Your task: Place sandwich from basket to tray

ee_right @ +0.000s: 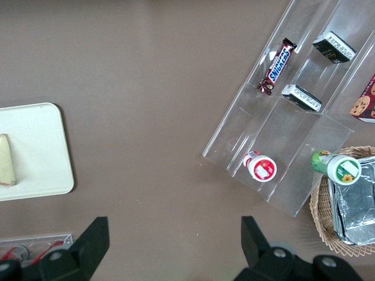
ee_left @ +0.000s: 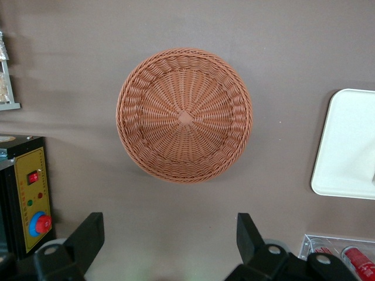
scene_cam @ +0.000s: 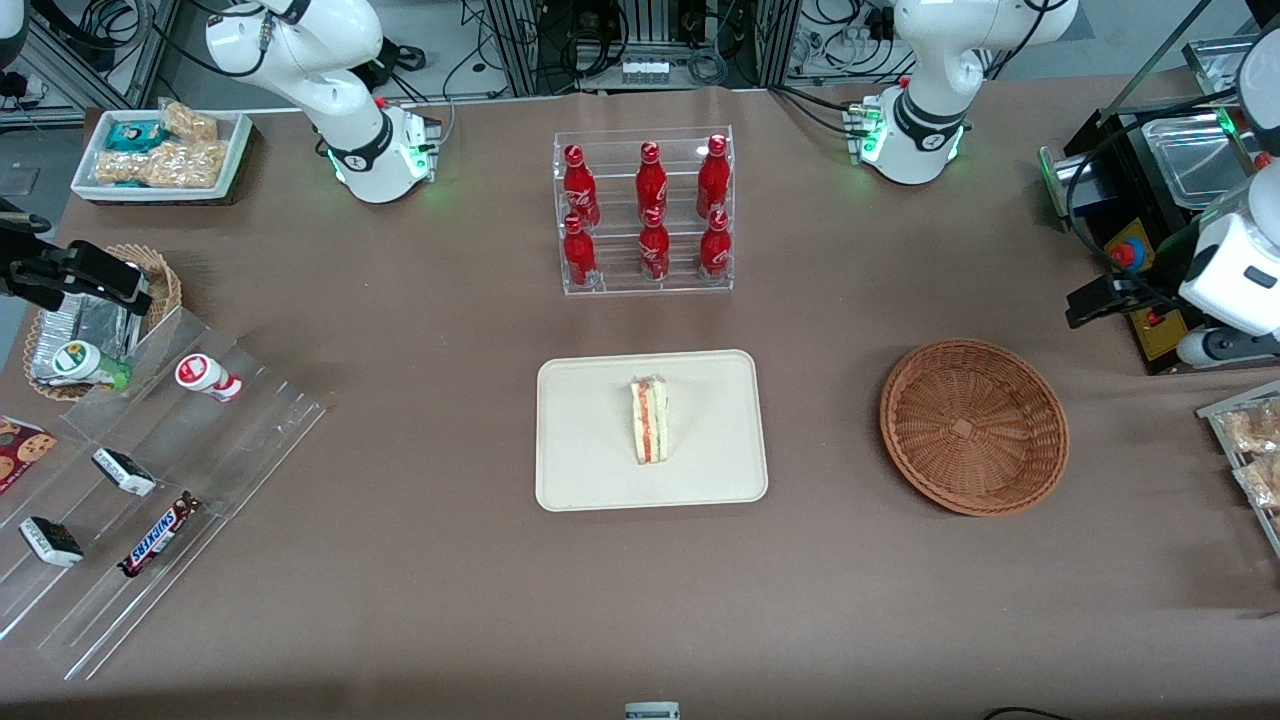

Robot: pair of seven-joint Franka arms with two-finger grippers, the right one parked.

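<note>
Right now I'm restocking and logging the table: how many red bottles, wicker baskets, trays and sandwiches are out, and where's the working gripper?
Red bottles in the clear rack: 6
Wicker baskets: 2, the large round reddish-brown one and a smaller one with foil packets
Flat cream rectangular tray: 1
Triangular white-bread sandwich, on the tray: 1
Total: 10
Left gripper: open, above the large basket.

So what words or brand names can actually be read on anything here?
"SNICKERS": candy bar in the clear rack.
White script on the red bottles: too small to read.
Dark packets, yogurt cups: unreadable.
Sandwich, tray, basket, open gripper above the basket: no text.
</note>
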